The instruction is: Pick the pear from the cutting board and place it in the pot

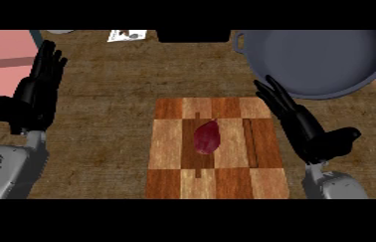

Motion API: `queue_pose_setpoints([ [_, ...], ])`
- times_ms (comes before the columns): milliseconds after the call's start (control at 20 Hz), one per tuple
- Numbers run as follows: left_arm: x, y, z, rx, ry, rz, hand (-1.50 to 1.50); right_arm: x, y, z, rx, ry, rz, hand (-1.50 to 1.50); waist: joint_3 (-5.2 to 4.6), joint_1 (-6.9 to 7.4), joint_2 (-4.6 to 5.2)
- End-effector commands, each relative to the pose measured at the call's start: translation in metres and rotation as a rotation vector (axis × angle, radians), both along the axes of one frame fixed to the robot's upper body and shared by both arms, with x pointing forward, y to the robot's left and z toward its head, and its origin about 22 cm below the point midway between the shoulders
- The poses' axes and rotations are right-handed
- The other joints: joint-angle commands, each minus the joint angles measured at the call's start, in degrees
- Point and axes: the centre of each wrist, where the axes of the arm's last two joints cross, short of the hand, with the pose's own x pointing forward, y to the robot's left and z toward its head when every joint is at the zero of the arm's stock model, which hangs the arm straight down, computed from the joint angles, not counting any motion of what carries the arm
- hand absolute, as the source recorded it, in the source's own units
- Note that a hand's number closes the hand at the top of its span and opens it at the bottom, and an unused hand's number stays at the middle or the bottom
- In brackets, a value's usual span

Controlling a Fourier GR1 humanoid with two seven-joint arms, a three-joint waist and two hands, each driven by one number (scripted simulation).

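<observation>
Nothing done yet afaict: pear (207, 137) lies mid cutting board (169, 151), untouched, and the pot (316, 57) at the tabletop's (110, 86) far right corner has no pear in it. My right hand (301, 124) is open, fingers straight, just beside the board's right edge. Left hand (38, 94) is open, resting at the left edge, so grasp, lift & drop are all left.

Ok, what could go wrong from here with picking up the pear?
1. The pear lies on its side in the middle of the cutting board. It is rounded and tapered, so it might roll as fingers close on it.
2. The open right hand sits right of the board, close below the pot's near rim. The lift across could clip that rim.
</observation>
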Motion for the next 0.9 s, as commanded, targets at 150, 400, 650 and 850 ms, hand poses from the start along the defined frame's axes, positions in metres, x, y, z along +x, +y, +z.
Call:
queue_pose_setpoints([
  [150,-0.014,-0.027,-0.011,-0.041,0.129,-0.103,0.00,0.023,0.065,0.006,0.337,0.023,0.065,-1.50,-0.30,1.94,0.32],
  [400,-0.020,-0.052,-0.035,-0.117,0.248,-0.143,0.00,0.024,0.020,-0.013,-0.066,-0.146,-0.332,-1.50,-0.46,-0.48,0.23],
  [650,-0.028,-0.061,-0.039,-0.140,0.267,-0.137,0.00,-0.027,0.060,-0.035,-0.063,-0.438,-0.320,-1.50,-0.40,-0.62,0.03],
  [850,-0.037,-0.057,-0.028,-0.109,0.262,-0.136,0.00,-0.042,0.000,-0.017,-0.291,-0.338,-0.284,-1.50,-0.44,-0.49,-0.02],
])
